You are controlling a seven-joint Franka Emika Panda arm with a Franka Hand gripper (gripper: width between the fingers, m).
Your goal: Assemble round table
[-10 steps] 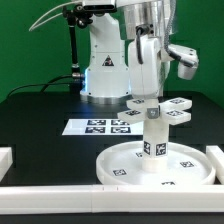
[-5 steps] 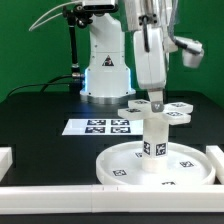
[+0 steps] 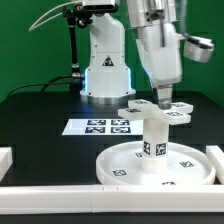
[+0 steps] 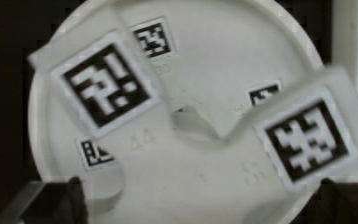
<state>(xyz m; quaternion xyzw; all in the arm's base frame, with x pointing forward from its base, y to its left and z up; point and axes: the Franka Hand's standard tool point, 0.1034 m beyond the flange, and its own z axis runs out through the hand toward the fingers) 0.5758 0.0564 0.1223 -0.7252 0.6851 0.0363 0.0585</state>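
The large white disc (image 3: 118, 166) lies flat on the black table at the front. The short post (image 3: 154, 140) stands upright in its hub. The lobed cross piece (image 3: 138, 104) sits on top of the post. My gripper (image 3: 163, 98) hangs just above the cross piece, toward the exterior view's right, touching nothing I can see. In the wrist view the disc (image 4: 229, 30) fills the picture. Two tagged lobes of the cross piece (image 4: 101, 85) show over it. The gripper (image 4: 197, 202) is open with nothing between its dark fingers (image 4: 55, 200).
The marker board (image 3: 100, 126) lies behind the disc, in front of the robot base (image 3: 105, 70). White rails edge the table at the front (image 3: 45, 187), at the left (image 3: 5, 157) and at the right (image 3: 216, 155).
The gripper was down at the centre of the cross piece. It has let go, risen and moved toward the exterior view's right. The cross piece stays on the post.
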